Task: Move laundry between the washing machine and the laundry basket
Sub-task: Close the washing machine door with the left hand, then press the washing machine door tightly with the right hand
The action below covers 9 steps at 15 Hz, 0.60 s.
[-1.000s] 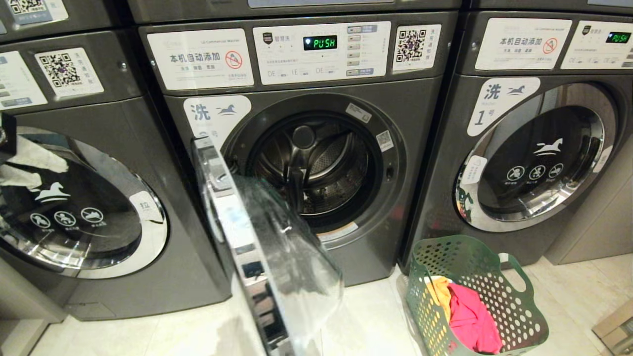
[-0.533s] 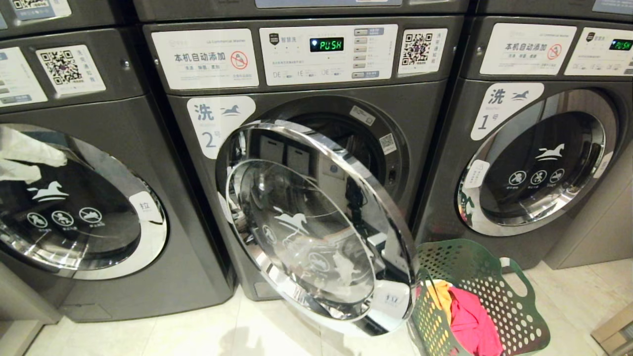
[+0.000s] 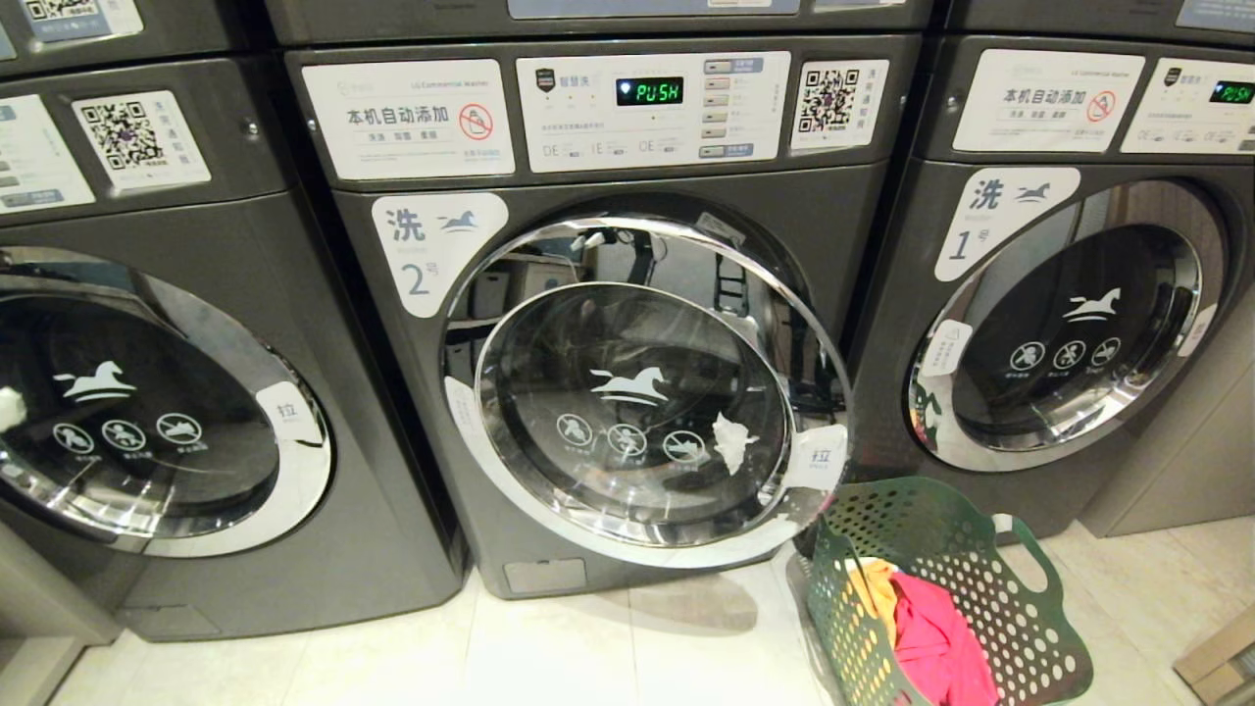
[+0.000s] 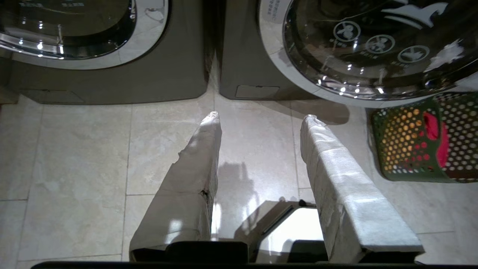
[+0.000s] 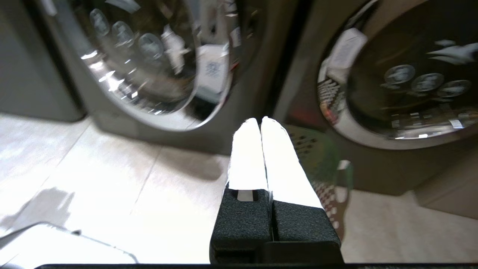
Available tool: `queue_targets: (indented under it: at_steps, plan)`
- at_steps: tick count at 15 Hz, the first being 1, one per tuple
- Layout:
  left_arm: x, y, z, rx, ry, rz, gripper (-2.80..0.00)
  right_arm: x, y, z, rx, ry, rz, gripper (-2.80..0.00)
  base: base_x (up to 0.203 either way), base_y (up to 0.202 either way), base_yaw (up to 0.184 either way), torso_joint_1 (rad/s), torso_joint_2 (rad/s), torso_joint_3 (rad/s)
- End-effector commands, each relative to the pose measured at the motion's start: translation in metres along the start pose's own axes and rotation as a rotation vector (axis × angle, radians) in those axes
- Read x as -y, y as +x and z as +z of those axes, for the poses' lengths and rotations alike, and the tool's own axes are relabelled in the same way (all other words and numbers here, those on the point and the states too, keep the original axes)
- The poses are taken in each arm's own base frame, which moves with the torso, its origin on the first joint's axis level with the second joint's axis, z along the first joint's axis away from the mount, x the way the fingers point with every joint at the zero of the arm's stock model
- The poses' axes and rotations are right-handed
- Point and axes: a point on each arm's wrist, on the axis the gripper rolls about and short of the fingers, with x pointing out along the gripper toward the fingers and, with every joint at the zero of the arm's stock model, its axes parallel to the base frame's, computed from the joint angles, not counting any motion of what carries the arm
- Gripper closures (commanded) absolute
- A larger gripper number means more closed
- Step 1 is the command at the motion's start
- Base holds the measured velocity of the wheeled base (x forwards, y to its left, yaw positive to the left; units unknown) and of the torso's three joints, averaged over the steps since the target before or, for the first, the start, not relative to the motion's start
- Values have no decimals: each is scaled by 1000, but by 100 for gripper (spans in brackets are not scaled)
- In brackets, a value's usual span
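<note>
The middle washing machine, marked 2, has its round glass door swung almost flat against its front. A green perforated laundry basket stands on the floor at its right foot, with pink laundry and a yellow piece inside. My left gripper hangs open over bare tiles, empty, in front of the gap between the left and middle machines; the basket lies off to its side. My right gripper is shut and empty, pointing toward the basket. Only a white tip of the left gripper shows in the head view, at its left edge.
Closed washers flank the middle one: the left washer and the right washer, marked 1. Pale floor tiles run in front of the machines. A cardboard box corner sits at far right.
The middle machine's door has swung from wide open to nearly closed. The white fingers at the head view's left edge have mostly dropped out of that view.
</note>
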Motion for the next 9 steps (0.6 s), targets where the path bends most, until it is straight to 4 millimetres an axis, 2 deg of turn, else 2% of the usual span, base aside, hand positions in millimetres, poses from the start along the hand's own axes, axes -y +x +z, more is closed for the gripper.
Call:
queue_targets:
  at_steps: [1, 3, 6, 9]
  plan:
    - [-1, -13, -42, 92, 25, 39, 0, 20, 102, 5, -309, 69, 116, 0, 0, 0, 0, 0, 0, 0]
    - [-5, -3, -92, 155, 81, 136, 0, 30, 180, -6, -387, 81, 160, 0, 0, 0, 0, 0, 0, 0]
    - [-9, -3, -162, 308, 165, 262, 0, 33, 282, -43, -393, 69, 166, 0, 0, 0, 0, 0, 0, 0]
    - [-14, 19, -223, 303, 181, 325, 0, 31, 361, -74, -259, 36, 151, 0, 0, 0, 0, 0, 0, 0]
